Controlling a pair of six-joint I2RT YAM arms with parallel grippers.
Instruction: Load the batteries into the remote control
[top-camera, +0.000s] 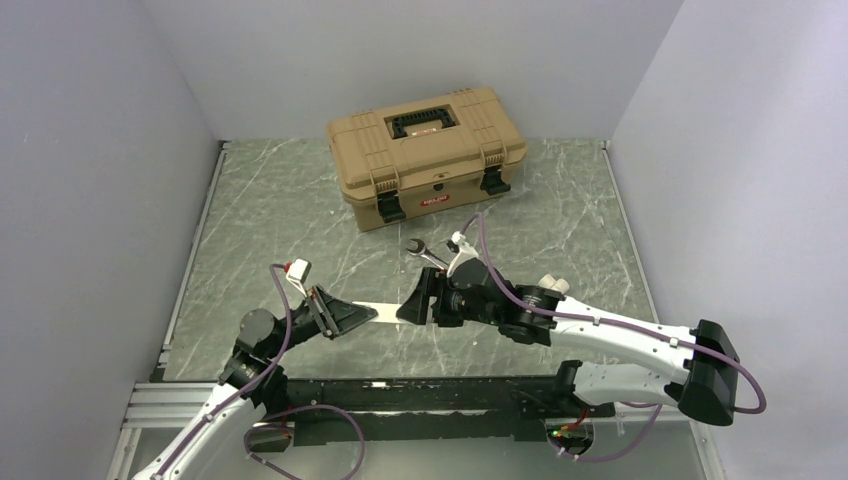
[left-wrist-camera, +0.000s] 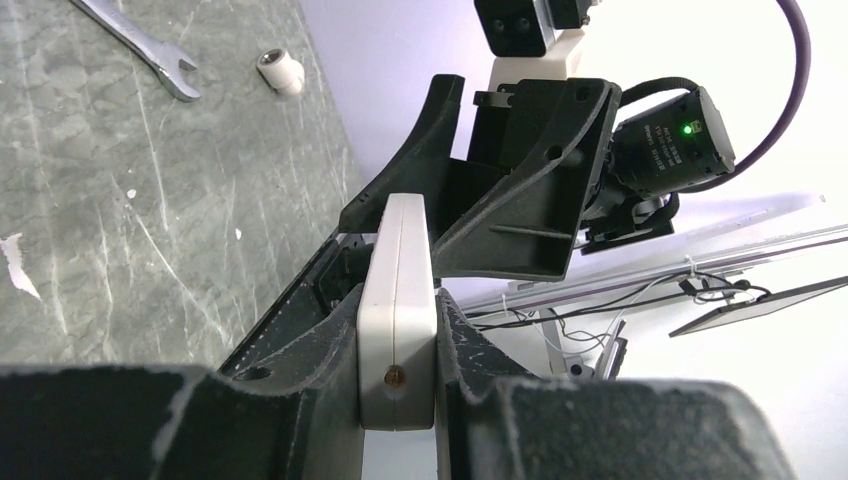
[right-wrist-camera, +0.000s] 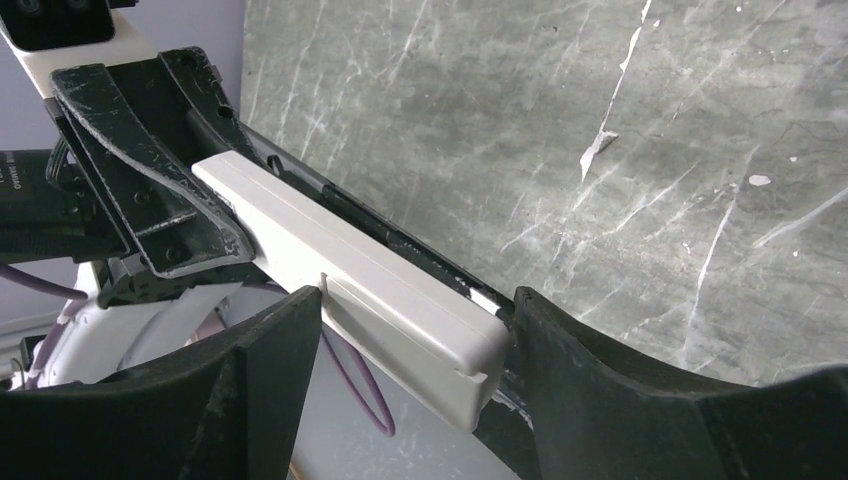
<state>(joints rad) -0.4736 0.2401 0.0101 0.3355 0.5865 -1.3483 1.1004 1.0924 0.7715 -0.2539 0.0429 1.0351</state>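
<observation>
Shows the remote control (top-camera: 390, 311) held clear of the table (top-camera: 280, 220), one end clamped in the left gripper (top-camera: 368, 315). Shows the right gripper (top-camera: 412, 305) straddling the other end; cannot tell whether gripping.

My left arm (top-camera: 262, 335): bent low, reaching toward the middle.
My left gripper (top-camera: 362, 316): pinching one end of the remote control (top-camera: 390, 309).
My right arm (top-camera: 610, 335): stretched sideways toward my left one.
My right gripper (top-camera: 412, 303): straddling the other end, grip unclear.
</observation>
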